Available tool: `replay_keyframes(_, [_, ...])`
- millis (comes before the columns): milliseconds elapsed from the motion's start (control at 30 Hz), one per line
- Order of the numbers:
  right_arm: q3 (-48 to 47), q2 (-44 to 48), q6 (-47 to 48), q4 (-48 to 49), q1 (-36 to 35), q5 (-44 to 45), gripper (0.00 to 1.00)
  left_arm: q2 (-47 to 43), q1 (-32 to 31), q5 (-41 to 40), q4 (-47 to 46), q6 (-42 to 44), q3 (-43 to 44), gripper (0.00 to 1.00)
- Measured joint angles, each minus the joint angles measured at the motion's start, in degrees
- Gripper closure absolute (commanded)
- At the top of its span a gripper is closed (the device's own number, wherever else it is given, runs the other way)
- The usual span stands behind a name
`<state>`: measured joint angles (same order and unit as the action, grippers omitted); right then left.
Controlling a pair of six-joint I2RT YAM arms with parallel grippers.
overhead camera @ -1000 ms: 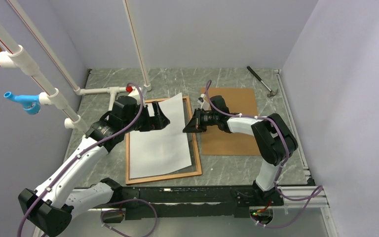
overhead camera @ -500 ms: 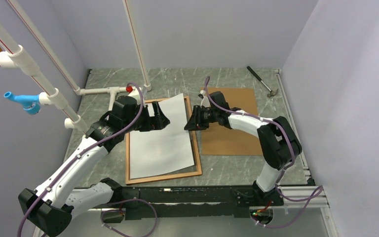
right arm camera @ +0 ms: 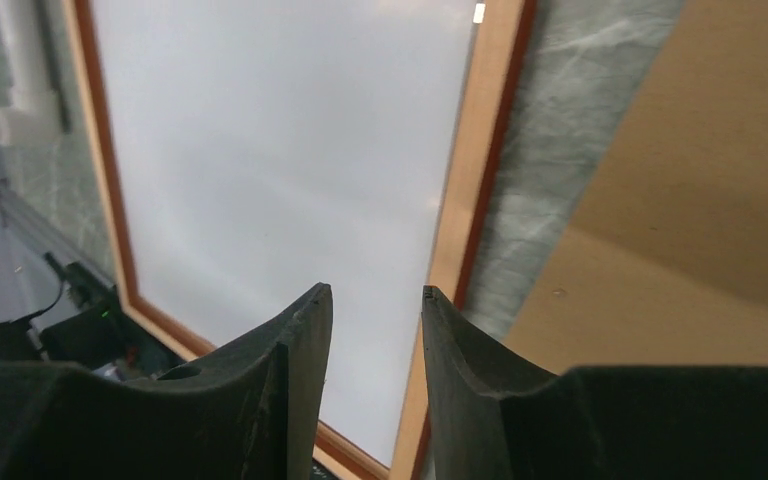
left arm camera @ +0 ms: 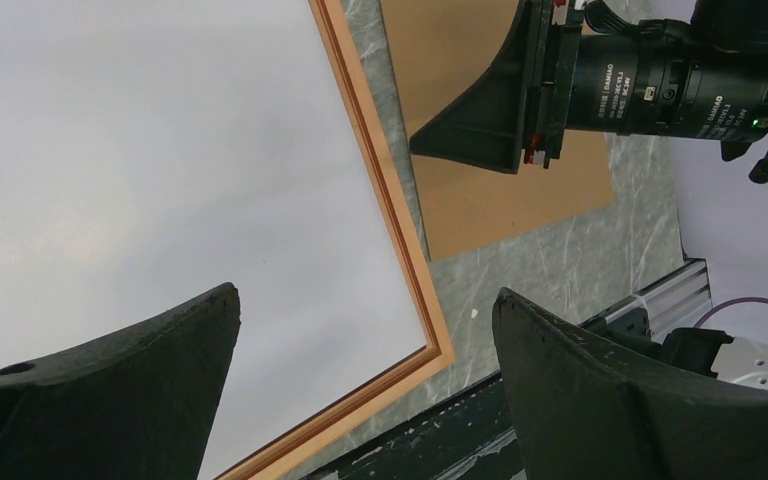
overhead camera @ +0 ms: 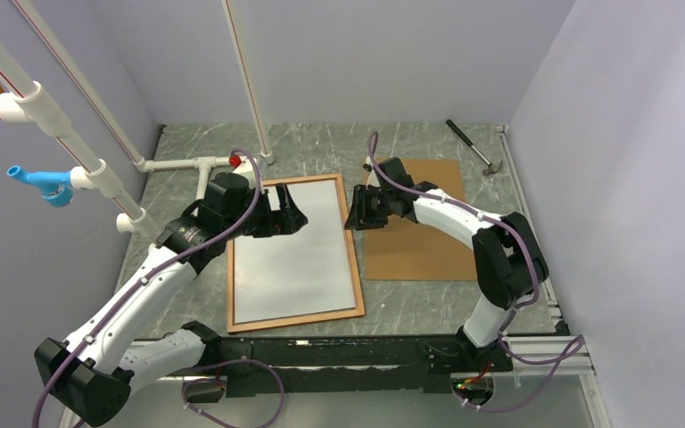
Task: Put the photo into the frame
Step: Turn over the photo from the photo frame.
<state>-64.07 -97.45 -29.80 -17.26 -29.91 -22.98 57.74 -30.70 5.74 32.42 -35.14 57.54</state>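
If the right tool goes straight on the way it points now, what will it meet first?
The right tool, open and empty, would probably meet the photo, which lies white side up inside the frame, just beside the nearest rail. Depth is unclear, so that rail could come first.

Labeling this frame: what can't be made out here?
- Photo picture side: face down, every view shows only the white back.
- Frame far-left corner: top view, left arm covers it.
- Backing panel far-left part: top view, right arm over it.
- Left claw finger bases: left wrist view, cut by bottom edge.
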Motion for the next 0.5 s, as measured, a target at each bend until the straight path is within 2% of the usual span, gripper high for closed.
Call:
replay_keyframes(233, [-5.07, -4.63, 1.40, -7.08, -0.96, 8.20, 0.58, 0.35, 0.00, 0.02, -0.02, 0.00, 0.00, 0.01])
replay_keyframes(500, [-7.61, -11.32, 1.51, -11.02, -4.59, 12.09, 0.58, 0.68, 0.00, 0.02, -0.02, 0.04, 0.00, 0.00])
